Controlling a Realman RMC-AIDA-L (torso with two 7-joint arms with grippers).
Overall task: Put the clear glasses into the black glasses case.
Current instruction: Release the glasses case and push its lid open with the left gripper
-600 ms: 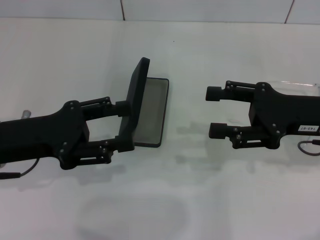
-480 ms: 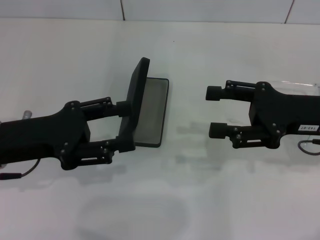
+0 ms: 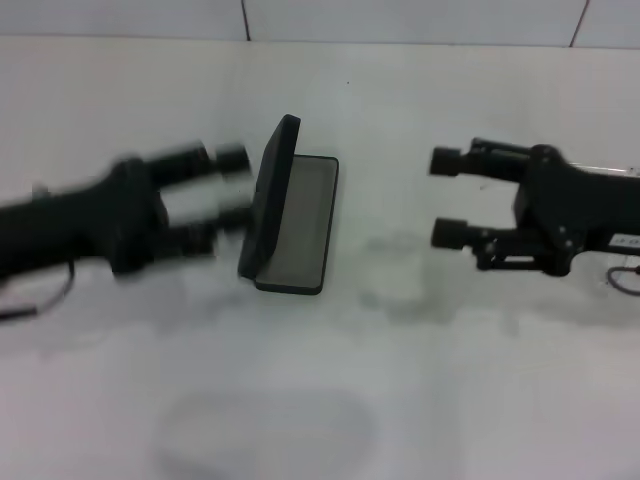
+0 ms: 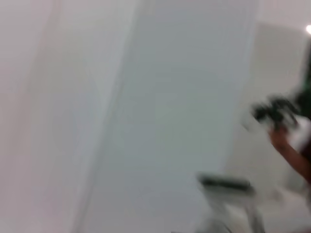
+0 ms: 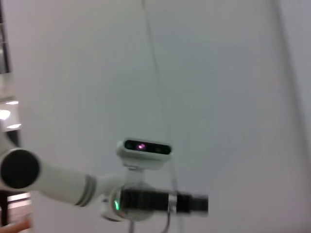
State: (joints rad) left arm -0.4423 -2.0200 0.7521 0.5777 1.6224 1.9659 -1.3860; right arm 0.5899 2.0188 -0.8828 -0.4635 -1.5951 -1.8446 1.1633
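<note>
The black glasses case (image 3: 300, 225) lies open on the white table in the head view, grey lining up, with its lid (image 3: 270, 195) standing nearly upright on the left side. My left gripper (image 3: 233, 187) is open just left of the lid, motion-blurred and not holding it. To the right of the case my right gripper (image 3: 447, 197) is open with nothing between its fingers. I cannot make out the clear glasses for certain. Only a faint transparent edge (image 3: 612, 170) shows behind my right arm at the right edge.
The white table (image 3: 330, 400) runs back to a tiled wall. The left wrist view is blurred, showing mostly white surface. A white arm and its wrist camera (image 5: 144, 147) appear in the right wrist view.
My left gripper has drawn back up and to the left, off the case lid, which stays upright. My right gripper has moved slightly right, still open.
</note>
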